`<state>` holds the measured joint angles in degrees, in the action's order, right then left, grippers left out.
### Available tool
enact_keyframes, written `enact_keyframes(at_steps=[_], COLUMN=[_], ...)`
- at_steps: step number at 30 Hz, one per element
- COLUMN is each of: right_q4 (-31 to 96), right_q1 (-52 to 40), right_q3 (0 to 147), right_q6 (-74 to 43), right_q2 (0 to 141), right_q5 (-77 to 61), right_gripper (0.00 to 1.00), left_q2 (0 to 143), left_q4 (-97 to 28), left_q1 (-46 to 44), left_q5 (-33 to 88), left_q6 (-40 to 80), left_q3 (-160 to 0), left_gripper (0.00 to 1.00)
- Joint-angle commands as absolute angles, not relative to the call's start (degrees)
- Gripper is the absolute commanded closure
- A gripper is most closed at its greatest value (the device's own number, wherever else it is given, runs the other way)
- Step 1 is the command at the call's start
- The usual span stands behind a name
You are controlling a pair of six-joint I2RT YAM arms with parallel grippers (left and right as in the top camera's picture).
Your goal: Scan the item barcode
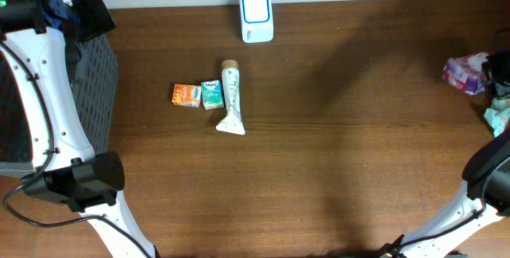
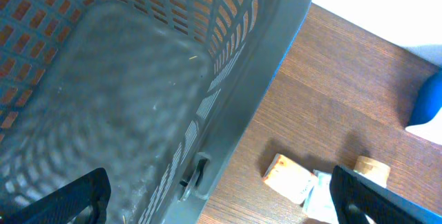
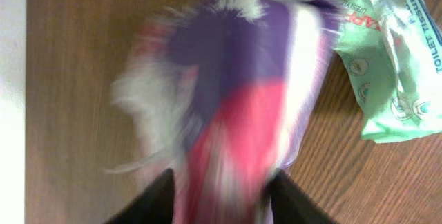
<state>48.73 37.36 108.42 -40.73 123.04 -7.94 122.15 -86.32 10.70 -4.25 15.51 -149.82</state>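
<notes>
Purple-and-pink packet [image 3: 235, 92], blurred, between the fingers of the right hand [image 3: 222, 200] at the right edge of the surface [image 1: 335, 154]; whether it is clamped cannot be told. Left hand [image 2: 221, 203], fingers wide apart, above the grey basket [image 2: 138, 79].

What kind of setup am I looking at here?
Probably a mock checkout station on a wooden table: a white scanner at the back edge, a grey mesh basket at the left, and a tube, an orange box and a green box mid-table.
</notes>
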Motion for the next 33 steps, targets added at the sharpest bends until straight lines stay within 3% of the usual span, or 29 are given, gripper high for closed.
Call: enact_keyframes(at_steps=[1, 2, 6, 10, 15, 21, 24, 29, 31, 33], right_q4=[48.88, 48.99, 49.39, 50.54, 51.07, 43.55, 42.17, 41.52, 41.28, 41.04], right_q1=[37.15, 37.15, 36.34, 28.67, -0.23, -20.16, -24.32, -25.08, -25.12, -25.12], right_q3=[108.53, 108.57, 108.71, 108.64, 106.24, 106.21, 106.21, 106.17, 106.17, 106.17], right_q6=[-36.99, -34.85, -30.92, -5.61, -4.71, -8.01, -8.12, -24.77, -30.52, -30.52], right_q2=[122.19, 122.13, 114.91, 110.8, 113.56, 123.13, 126.72, 132.03, 134.26, 134.89], right_q5=[-6.83, -7.29, -12.25, -47.81, -29.34, -23.27, -22.7, -17.93, -20.12, -22.98], right_gripper=[0.08, 0.0, 0.01, 0.01, 0.03, 0.04, 0.04, 0.05, 0.13, 0.14], left_q2=[121.8, 121.8, 121.8, 121.8, 121.8, 121.8, 121.8, 121.8, 121.8, 121.8], left_q4=[-86.24, -86.24, -86.24, -86.24, -86.24, -86.24, -86.24, -86.24, -86.24, -86.24], left_q1=[11.05, 11.05, 11.05, 11.05, 11.05, 11.05, 11.05, 11.05, 11.05, 11.05], left_q5=[-3.86, -3.86, -3.84, -3.84, -3.86, -3.86, -3.86, -3.86, -3.86, -3.84], left_q6=[15.81, 15.81, 15.81, 15.81, 15.81, 15.81, 15.81, 15.81, 15.81, 15.81], left_q3=[-149.99, -149.99, -149.99, -149.99, -149.99, -149.99, -149.99, -149.99, -149.99, -149.99], left_gripper=[0.01, 0.01, 0.01, 0.01, 0.01, 0.01, 0.01, 0.01, 0.01, 0.01])
